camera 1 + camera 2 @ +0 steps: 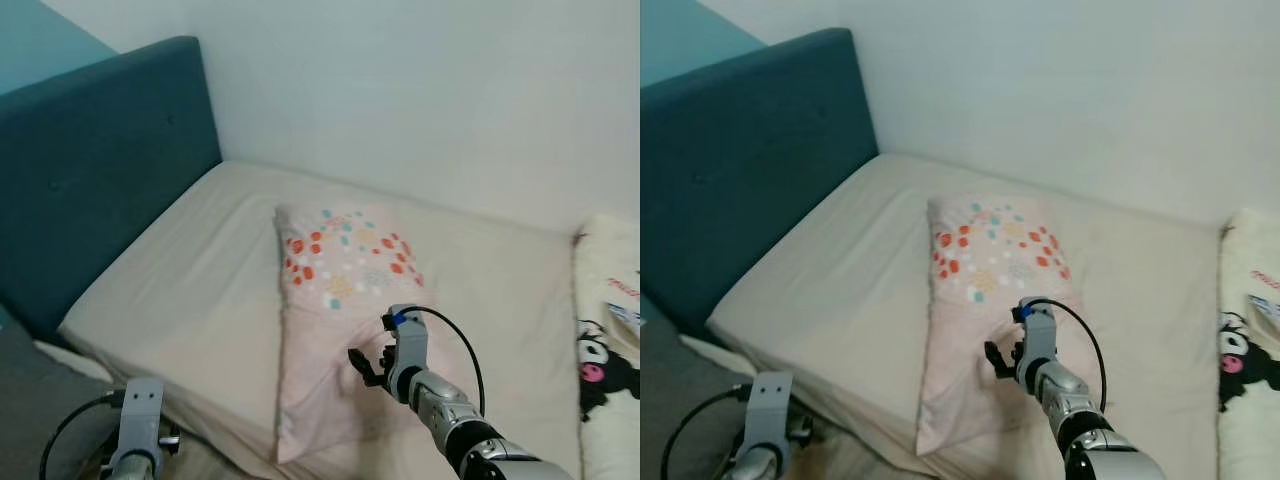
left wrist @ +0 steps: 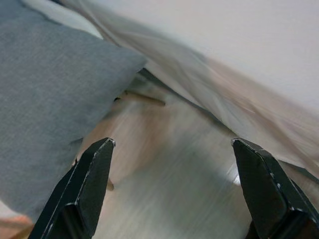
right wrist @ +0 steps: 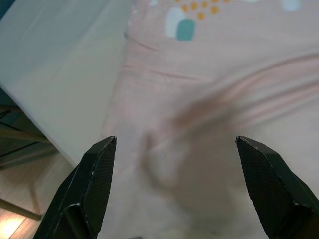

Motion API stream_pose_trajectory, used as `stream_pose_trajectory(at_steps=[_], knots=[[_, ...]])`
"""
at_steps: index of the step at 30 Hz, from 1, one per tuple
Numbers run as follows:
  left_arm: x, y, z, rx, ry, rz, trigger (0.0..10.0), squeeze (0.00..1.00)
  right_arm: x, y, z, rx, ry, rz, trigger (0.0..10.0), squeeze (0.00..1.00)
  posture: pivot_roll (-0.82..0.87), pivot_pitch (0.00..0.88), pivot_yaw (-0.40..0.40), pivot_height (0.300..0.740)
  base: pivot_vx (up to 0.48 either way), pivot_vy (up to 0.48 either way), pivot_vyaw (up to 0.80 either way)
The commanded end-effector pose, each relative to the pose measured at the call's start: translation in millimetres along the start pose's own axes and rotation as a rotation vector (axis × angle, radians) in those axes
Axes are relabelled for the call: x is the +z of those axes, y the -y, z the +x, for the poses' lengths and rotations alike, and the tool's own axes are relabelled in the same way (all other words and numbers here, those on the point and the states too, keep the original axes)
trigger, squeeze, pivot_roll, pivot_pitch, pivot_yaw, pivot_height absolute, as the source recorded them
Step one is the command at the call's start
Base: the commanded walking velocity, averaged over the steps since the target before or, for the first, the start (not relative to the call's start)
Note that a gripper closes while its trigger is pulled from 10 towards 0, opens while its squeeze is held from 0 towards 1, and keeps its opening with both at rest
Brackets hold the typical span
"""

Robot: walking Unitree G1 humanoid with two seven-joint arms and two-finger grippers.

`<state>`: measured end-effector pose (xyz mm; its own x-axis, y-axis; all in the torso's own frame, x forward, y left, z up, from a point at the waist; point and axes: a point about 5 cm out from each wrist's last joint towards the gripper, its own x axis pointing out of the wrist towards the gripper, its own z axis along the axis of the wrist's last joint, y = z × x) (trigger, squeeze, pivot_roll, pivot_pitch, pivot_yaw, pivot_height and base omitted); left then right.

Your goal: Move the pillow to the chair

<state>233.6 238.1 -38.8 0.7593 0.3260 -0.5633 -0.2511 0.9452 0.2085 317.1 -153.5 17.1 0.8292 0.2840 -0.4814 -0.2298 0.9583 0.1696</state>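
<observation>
pillow [image 1: 345, 300] on bed [image 1: 190, 290], headboard [image 1: 95, 160] left

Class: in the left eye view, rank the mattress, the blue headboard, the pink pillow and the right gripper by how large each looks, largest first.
1. mattress
2. blue headboard
3. pink pillow
4. right gripper

The gripper is nearer the camera than the pillow, so it looks bigger than its real share, yet it still ranks last.

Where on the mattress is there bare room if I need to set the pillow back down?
Bare sheet lies between the headboard and the pillow, and along the wall behind the pillow. The mattress's right end is crowded by a cartoon-print blanket. The right end effector hovers open over the pillow.
</observation>
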Motion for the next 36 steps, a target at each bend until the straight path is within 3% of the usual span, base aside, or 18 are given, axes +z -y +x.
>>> stream_pose_trajectory(at_steps=[1,3,5,9,15,22,36], knots=[[-8,1.2,-2.5,-0.008,-0.026,0.003,10.0,0.00,0,3.4,-0.9,-0.034,0.004,0.006,10.0,0.00,-0.09,0.052,-0.008,0.740,-0.480,0.000,0.80],[-7,1.3,-2.5,-0.010,-0.017,0.012,10.0,0.00,0,4.7,-1.1,-0.048,0.004,0.008,10.0,0.00,-0.09,0.052,-0.008,0.740,-0.480,0.000,0.80],[-7,1.2,-2.4,-0.015,-0.016,0.033,10.0,0.00,-1,16.4,-3.7,-0.167,-0.012,0.014,10.0,0.00,-0.09,0.052,-0.007,0.740,0.000,0.000,0.00],[-7,1.4,-2.5,-0.021,-0.013,0.038,10.0,0.00,0,24.2,-5.9,-0.233,-0.021,0.022,10.0,0.00,-0.09,0.052,-0.007,0.740,0.000,0.000,0.00],[-6,2.1,-2.4,-0.035,-0.003,0.042,10.0,0.00,-1,48.2,-15.3,-0.393,-0.051,0.058,10.0,0.00,-0.09,0.042,-0.007,0.735,0.000,0.000,0.00],[3,12.1,-1.4,-0.098,0.040,0.025,10.0,0.00,-1,56.4,-19.2,-0.449,-0.045,0.085,10.0,0.00,-0.09,0.035,-0.008,0.705,0.000,0.000,0.00],[22,23.3,1.5,-0.151,0.111,0.047,10.0,0.00,2,57.8,-19.2,-0.450,-0.018,0.160,10.0,0.00,-0.09,0.042,-0.005,0.650,0.000,0.000,0.00]])
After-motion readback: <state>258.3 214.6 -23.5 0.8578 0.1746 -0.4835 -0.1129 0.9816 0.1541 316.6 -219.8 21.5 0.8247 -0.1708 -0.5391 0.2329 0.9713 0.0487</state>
